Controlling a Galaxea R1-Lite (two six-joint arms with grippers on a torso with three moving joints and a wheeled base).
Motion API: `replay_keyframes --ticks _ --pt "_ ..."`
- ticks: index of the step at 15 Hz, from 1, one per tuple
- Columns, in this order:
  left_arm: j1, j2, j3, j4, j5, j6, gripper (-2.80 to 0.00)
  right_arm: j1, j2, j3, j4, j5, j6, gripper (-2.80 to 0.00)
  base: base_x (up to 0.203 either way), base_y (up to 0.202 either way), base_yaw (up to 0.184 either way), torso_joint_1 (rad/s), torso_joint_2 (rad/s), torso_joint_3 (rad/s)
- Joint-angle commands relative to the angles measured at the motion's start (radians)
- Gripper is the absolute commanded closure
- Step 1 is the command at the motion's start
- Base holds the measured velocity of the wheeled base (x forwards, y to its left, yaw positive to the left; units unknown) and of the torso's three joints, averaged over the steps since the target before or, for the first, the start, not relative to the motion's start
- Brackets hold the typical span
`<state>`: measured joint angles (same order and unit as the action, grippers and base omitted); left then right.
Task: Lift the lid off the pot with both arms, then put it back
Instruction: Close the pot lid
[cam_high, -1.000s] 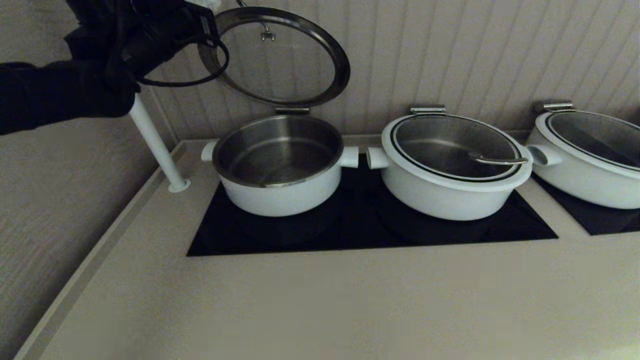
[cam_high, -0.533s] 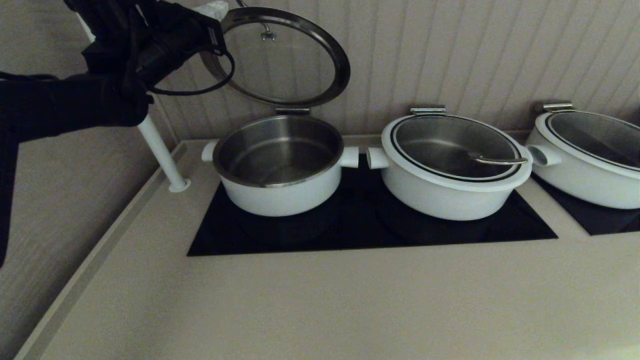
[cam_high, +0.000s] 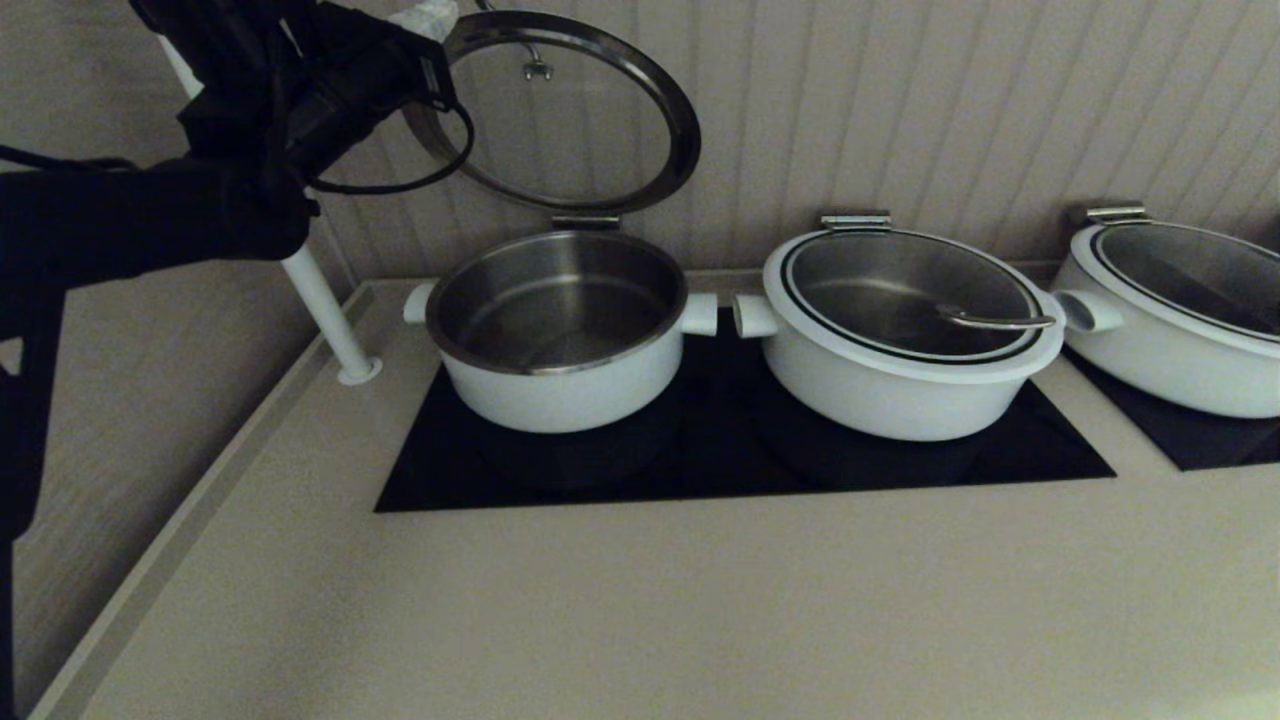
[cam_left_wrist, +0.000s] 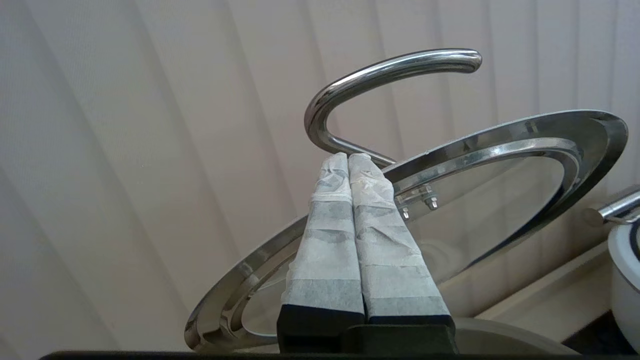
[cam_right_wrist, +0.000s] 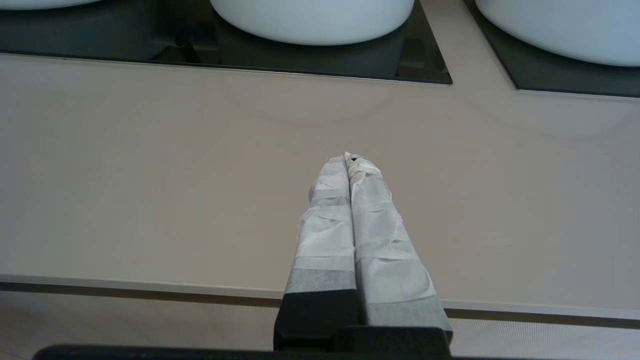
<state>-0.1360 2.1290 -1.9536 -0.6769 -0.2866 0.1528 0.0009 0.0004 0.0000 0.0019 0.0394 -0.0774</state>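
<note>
The pot (cam_high: 560, 392) stands uncovered on the left of the black hob, its steel inside bare. Its lid (cam_high: 560, 120) is tipped up on the rear hinge and stands nearly upright before the wall. My left gripper (cam_high: 425, 15) is high at the lid's upper left edge. In the left wrist view the left gripper (cam_left_wrist: 348, 159) is shut, its tips pressed together against the foot of the steel wire handle (cam_left_wrist: 390, 67), with nothing between the fingers. My right gripper (cam_right_wrist: 350, 161) is shut and holds nothing, low over the counter's front edge; it is out of the head view.
A wider white pot (cam_high: 900, 395) with its lid down sits right of the pot, and another (cam_high: 1170, 370) at far right. A white post (cam_high: 320, 300) rises from the counter's left rear corner under my left arm. Bare counter (cam_high: 640, 610) lies in front of the hob (cam_high: 740, 470).
My left arm has shifted right and a little down toward the lid's upper left edge. The lid stays tipped up, and the pots have not moved.
</note>
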Motion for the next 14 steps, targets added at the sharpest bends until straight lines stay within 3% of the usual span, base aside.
replay_keyframes --ticks 1,14 --pt "0.001 0.001 -0.001 -0.030 -0.002 -0.001 0.00 0.001 0.000 0.000 0.000 0.001 -0.001 0.00 0.000 0.000 0.000 0.000 0.00 0.000" --pt "0.036 -0.008 -0.001 -0.040 -0.002 -0.025 0.00 0.001 0.000 0.000 0.000 0.001 -0.001 0.00 0.000 0.000 0.000 0.000 0.00 0.000"
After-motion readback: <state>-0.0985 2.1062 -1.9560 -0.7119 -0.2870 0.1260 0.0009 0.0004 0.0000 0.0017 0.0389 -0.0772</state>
